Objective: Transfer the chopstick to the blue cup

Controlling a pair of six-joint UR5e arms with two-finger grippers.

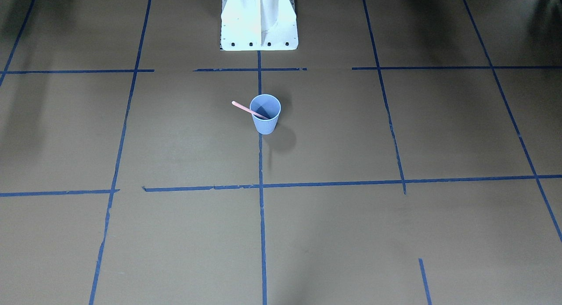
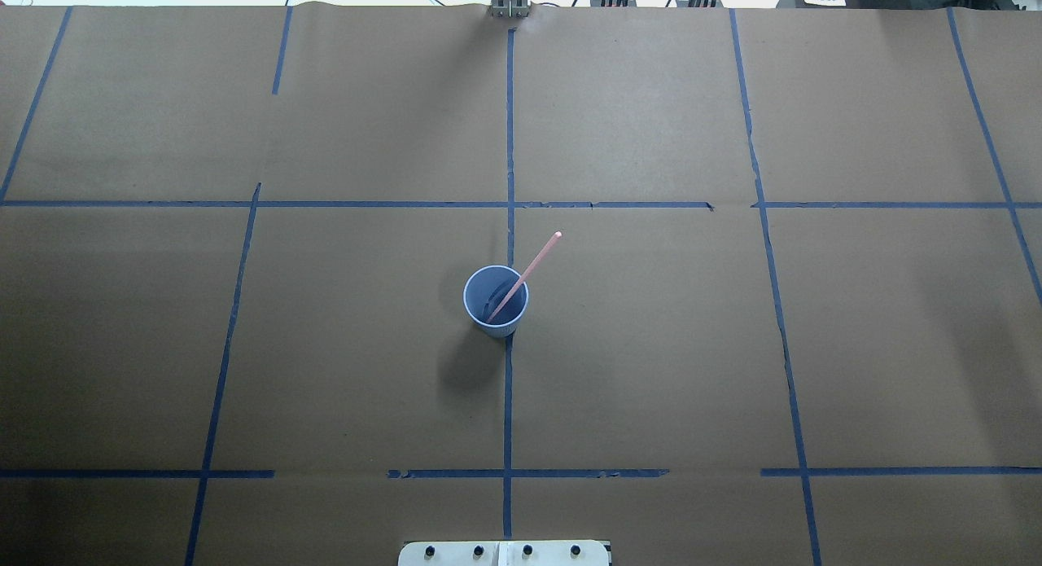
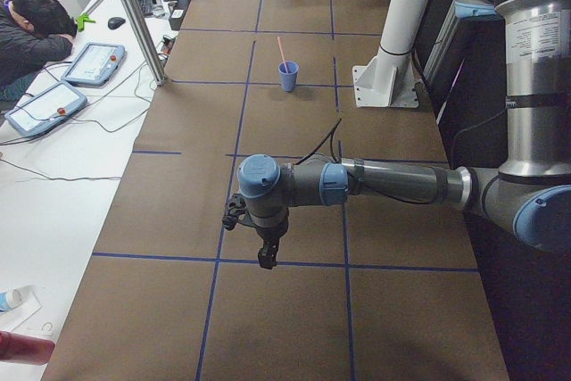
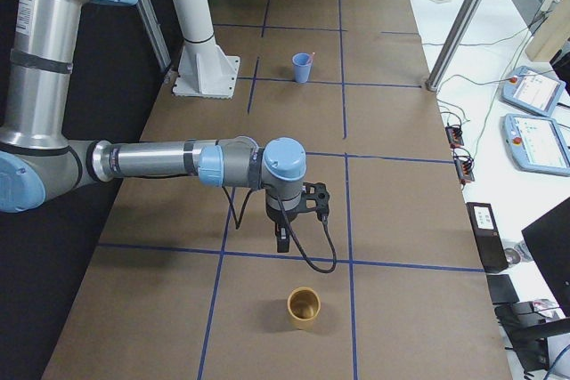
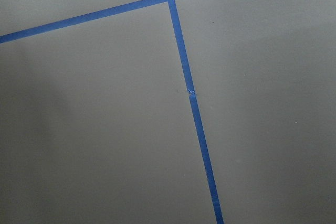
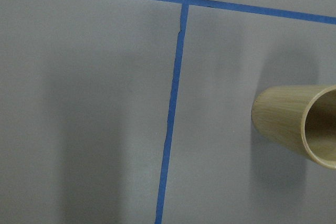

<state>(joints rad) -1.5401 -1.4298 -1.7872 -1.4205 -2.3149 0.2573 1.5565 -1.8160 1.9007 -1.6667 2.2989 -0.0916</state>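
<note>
While the right wrist camera is catching a tan cup the overhead is missing, both arms' jaws are standing open, and farther off the chopstick is leaning inside the blue cup.

Brown tabletop gridded with blue tape.
The blue cup stands upright on a tape line; seen from overhead, the white base is at its 6 o'clock; a tan cup stands well apart.
</note>
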